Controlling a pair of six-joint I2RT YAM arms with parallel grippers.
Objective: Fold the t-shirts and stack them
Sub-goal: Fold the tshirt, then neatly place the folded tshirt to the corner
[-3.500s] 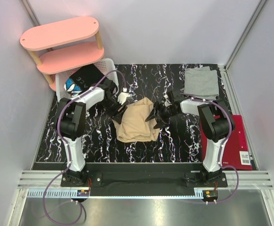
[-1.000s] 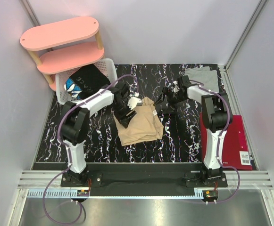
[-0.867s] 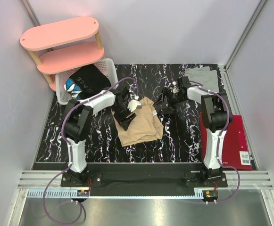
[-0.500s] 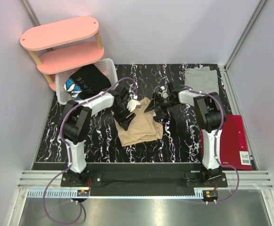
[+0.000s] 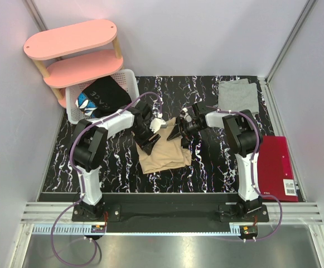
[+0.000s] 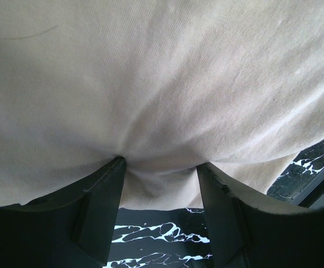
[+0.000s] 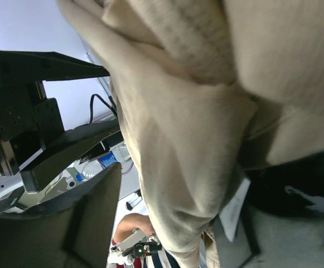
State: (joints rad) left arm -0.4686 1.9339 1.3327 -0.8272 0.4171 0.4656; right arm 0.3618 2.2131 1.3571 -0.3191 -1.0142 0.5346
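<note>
The tan t-shirt [image 5: 163, 153] lies folded in a thick bundle at the table's middle. My left gripper [image 5: 149, 140] is at its upper left edge. In the left wrist view the tan cloth [image 6: 167, 84] fills the frame and puckers between the two dark fingers [image 6: 97, 209], which are part open. My right gripper [image 5: 176, 130] is at the shirt's upper right edge. In the right wrist view a bunch of tan cloth [image 7: 184, 145] hangs between the spread jaws, with a gap beside the left finger [image 7: 86, 215]. The light grey t-shirt [image 5: 238, 96] lies folded at the back right.
A flat red folder [image 5: 276, 167] lies at the right edge of the black marbled table [image 5: 111, 167]. A white basket [image 5: 127, 78] holding dark clothing stands at the back left, in front of a pink two-tier shelf [image 5: 72, 38]. Walls close in on three sides.
My right gripper has swung left from beside the grey shirt to the tan shirt's upper right edge. My left gripper has stayed on the tan shirt's upper left edge.
</note>
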